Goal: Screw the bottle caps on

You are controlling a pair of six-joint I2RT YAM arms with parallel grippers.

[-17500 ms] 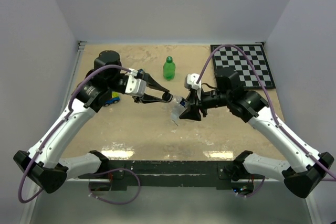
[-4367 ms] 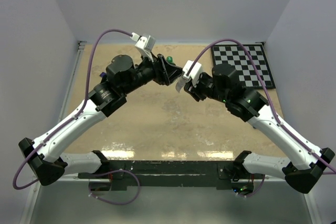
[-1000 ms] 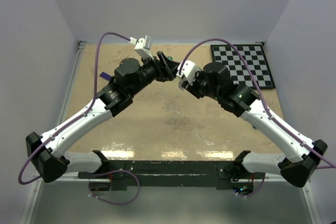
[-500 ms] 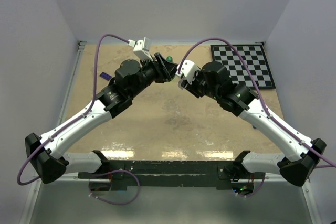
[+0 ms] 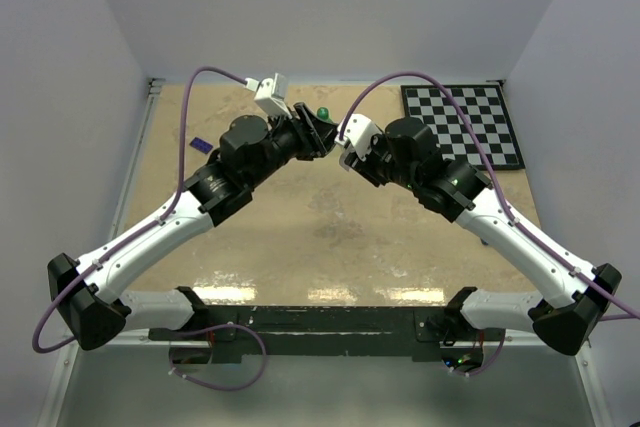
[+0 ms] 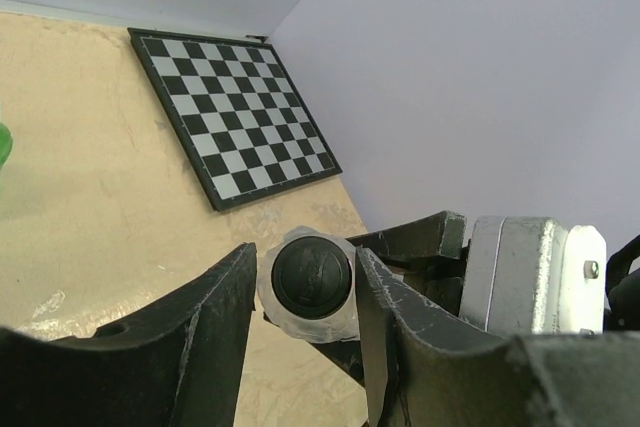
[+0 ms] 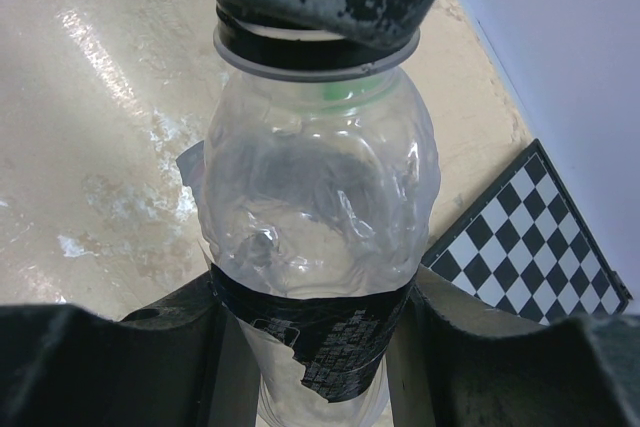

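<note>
Above the table's far middle, my right gripper [image 7: 315,295] is shut on the clear bottle [image 7: 315,187], its fingers pressing the dark label band. The black cap [image 6: 312,274] sits on that bottle's neck. Seen end-on in the left wrist view, my left gripper [image 6: 305,282] is opening round the black cap, one finger on each side. In the top view the left gripper [image 5: 318,137] and right gripper [image 5: 343,154] meet tip to tip. Behind them only the green bottle's top [image 5: 322,113] shows. A green sliver [image 6: 3,145] sits at the frame edge.
A black-and-white chessboard [image 5: 462,125] lies at the table's far right, also seen as the chessboard [image 6: 235,117] from the left wrist. A small blue brick [image 5: 198,145] rests at the far left. White walls enclose the table on three sides.
My left gripper's fingers have opened a little round the black cap. Both arms have moved towards the table's far side, and the right gripper's hold on the bottle is unchanged.
</note>
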